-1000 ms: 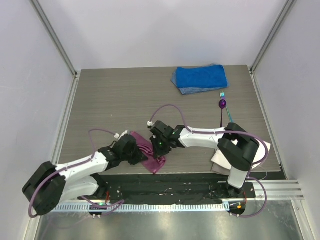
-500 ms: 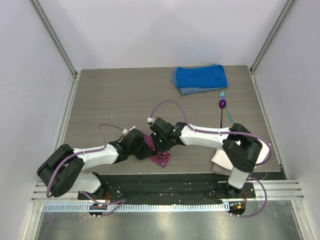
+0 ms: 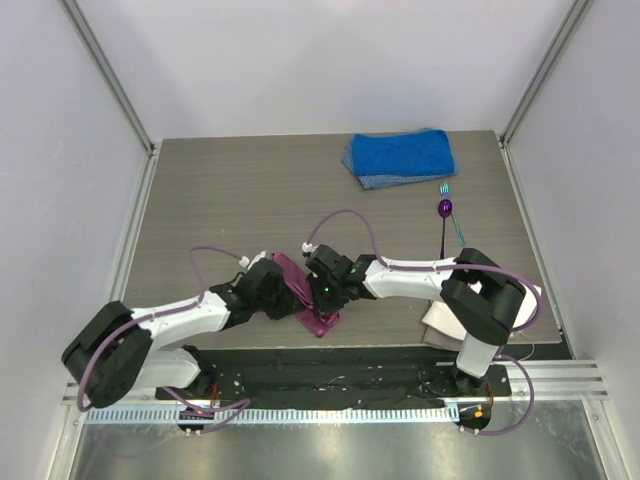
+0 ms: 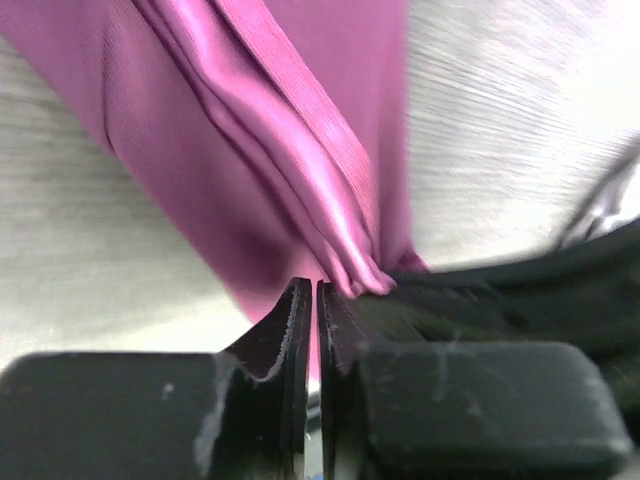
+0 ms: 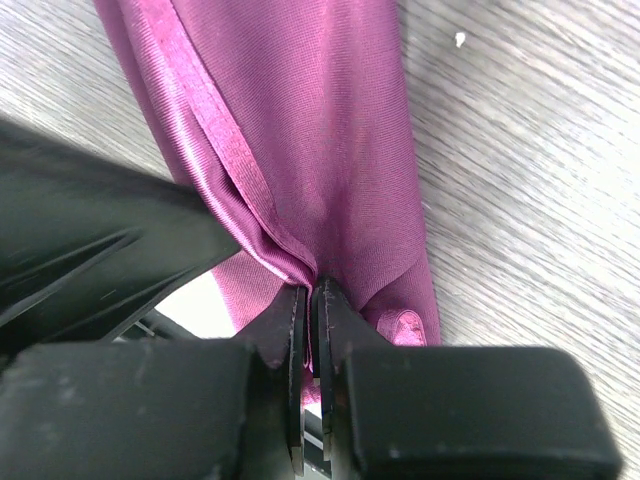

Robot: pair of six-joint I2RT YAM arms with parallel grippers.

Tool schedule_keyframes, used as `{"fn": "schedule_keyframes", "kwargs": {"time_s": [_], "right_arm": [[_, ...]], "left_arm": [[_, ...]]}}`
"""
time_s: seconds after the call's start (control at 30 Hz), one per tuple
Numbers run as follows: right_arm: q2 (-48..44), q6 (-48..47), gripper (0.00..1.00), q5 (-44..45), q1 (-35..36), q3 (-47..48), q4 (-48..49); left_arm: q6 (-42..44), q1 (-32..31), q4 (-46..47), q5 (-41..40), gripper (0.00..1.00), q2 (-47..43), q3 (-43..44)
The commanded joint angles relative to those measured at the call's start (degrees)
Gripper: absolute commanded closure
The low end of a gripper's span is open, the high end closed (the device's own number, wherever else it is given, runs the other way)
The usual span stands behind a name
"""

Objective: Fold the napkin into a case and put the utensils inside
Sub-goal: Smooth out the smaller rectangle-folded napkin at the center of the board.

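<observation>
Right pair clenched on the napkin [image 3: 322, 322], bunched at lower centre of the desk [image 3: 230, 190]: right fingers [image 5: 285, 325] pinch its folds, left fingers are opening, free of it. Spoon [image 3: 445, 208] and fork [image 3: 456, 226] lie close together at right. Blue towel [image 3: 400, 157] sits upper right, and the right forearm [image 3: 410, 275] lies just below the utensils.

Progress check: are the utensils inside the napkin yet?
No, the spoon and fork lie bare on the table at its right side, well apart from the napkin.
</observation>
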Motion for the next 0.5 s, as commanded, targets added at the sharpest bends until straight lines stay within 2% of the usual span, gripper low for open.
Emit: {"fn": "schedule_keyframes", "kwargs": {"time_s": [0.0,0.1,0.2,0.33,0.47], "right_arm": [[-0.3,0.8,0.98,0.6,0.3,-1.6,1.9],[-0.4,0.5,0.96,0.9,0.3,-1.5,1.5],[-0.6,0.4,0.95,1.5,0.2,-1.3,1.2],[-0.7,0.4,0.93,1.6,0.3,-1.1,1.0],[-1.0,0.5,0.92,2.1,0.3,-1.0,1.0]], "left_arm": [[2.0,0.1,-8.3,-3.1,0.88,-10.2,0.9],[3.2,1.8,-11.2,-4.3,0.84,-14.7,3.9],[4.7,4.6,-11.2,-2.5,0.82,-14.2,6.9],[7.7,9.4,-6.4,3.9,0.83,-4.7,10.1],[9.4,9.8,-1.8,8.2,0.87,4.2,12.7]]}}
